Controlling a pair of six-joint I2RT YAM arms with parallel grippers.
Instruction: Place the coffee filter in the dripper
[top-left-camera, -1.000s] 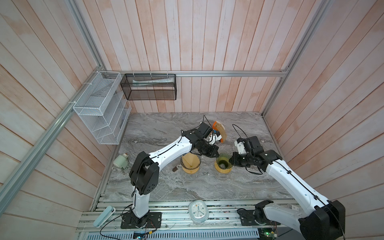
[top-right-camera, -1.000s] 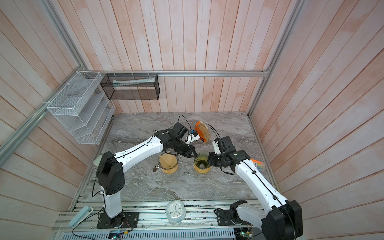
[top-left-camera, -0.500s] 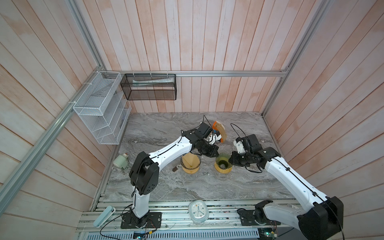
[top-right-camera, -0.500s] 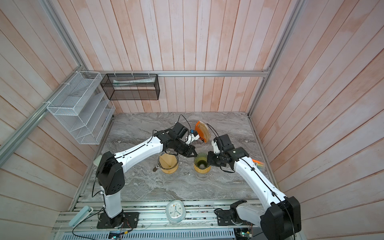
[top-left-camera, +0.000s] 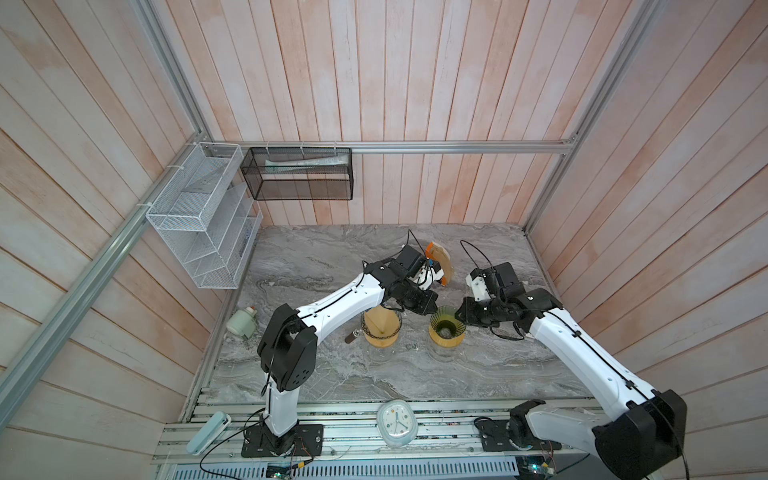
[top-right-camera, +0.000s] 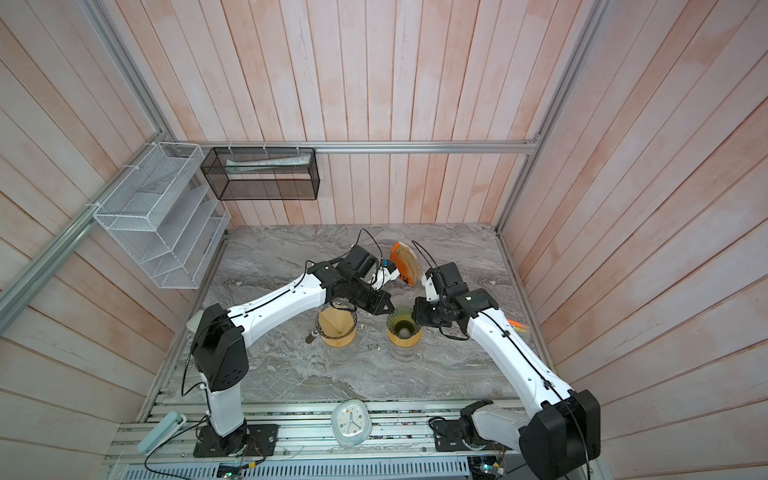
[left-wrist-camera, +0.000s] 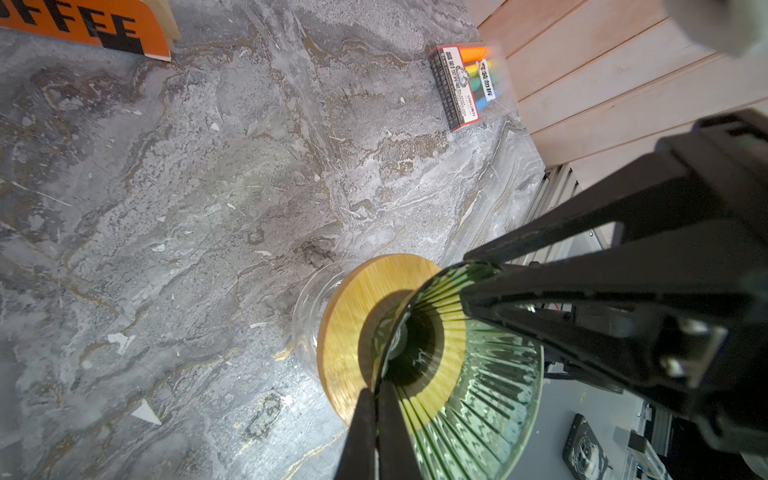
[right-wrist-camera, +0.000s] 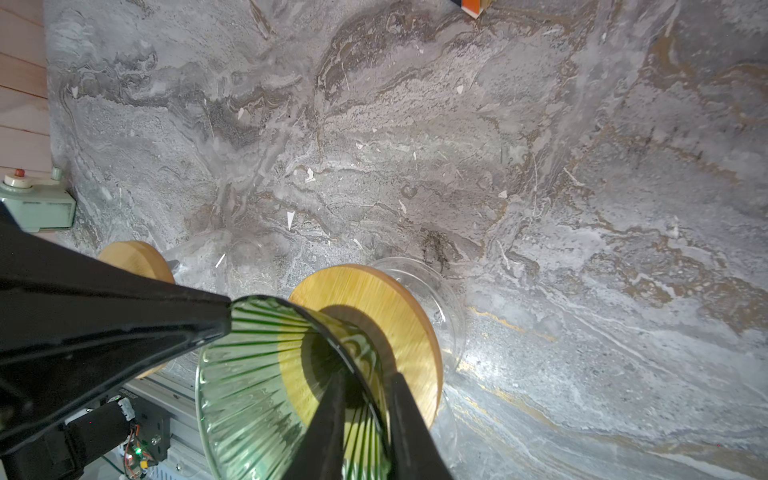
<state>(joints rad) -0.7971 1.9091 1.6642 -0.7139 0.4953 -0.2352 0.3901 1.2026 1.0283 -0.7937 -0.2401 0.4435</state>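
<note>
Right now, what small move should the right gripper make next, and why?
Probably lift the right gripper off the green dripper: its jaws straddle the rim, slightly apart, the left gripper pinches the rim too, and the dripper is empty.

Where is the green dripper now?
In both top views the green dripper stands mid-table, right of the filter-lined dripper, with the left claw and the right claw at its rim.
</note>
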